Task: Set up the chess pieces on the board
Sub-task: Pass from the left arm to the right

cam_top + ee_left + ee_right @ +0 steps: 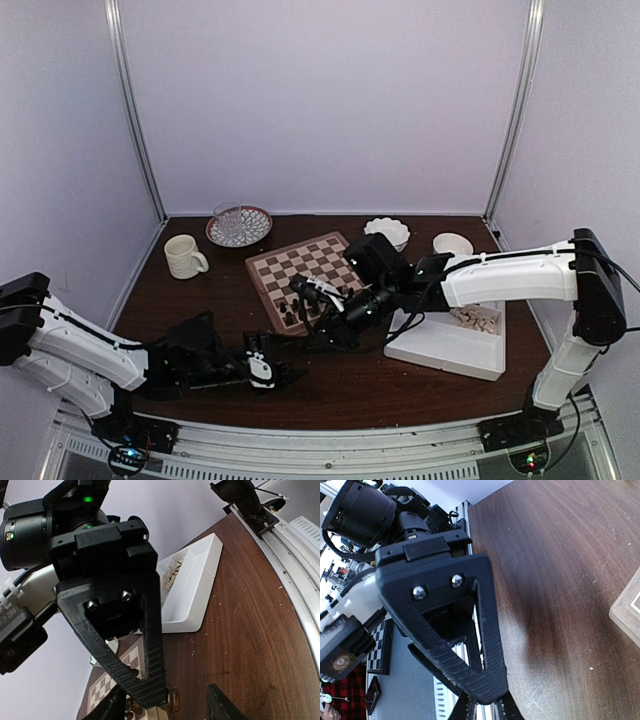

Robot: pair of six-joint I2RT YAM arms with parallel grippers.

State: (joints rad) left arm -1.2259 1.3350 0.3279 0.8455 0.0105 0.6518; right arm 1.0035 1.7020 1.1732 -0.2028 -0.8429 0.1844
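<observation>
**Two arms meet off the board's near corner**

One board lies aslant in the middle of the counter. A handful of dark pieces huddle on its near corner, too small and crowded to count. The other squares that show are bare.

One white tray sits toward the counter's right edge, just beside the board. Pale pieces lie heaped at its far right end, too small to count.

Along the far edge, from the left, stand:
- one mug
- one glass plate bearing one glass
- two white bowls, a fluted bowl and a smaller plain bowl

The right arm reaches from the right edge, past the tray's far side, to above the board's near side. The left arm lies low along the near edge, its tip just off the board's near corner.

The left fingers stand apart at the bottom of their wrist view. Between them show the tip of the other arm's finger and, right beside that tip, one small brown piece. The right fingers are close together. I cannot tell whether they clamp anything.

Bare wood runs between the board and the near rail, and the left arm takes up its left half. The right arm crosses the narrow gap between board and tray. White walls close the left, far and right sides.
</observation>
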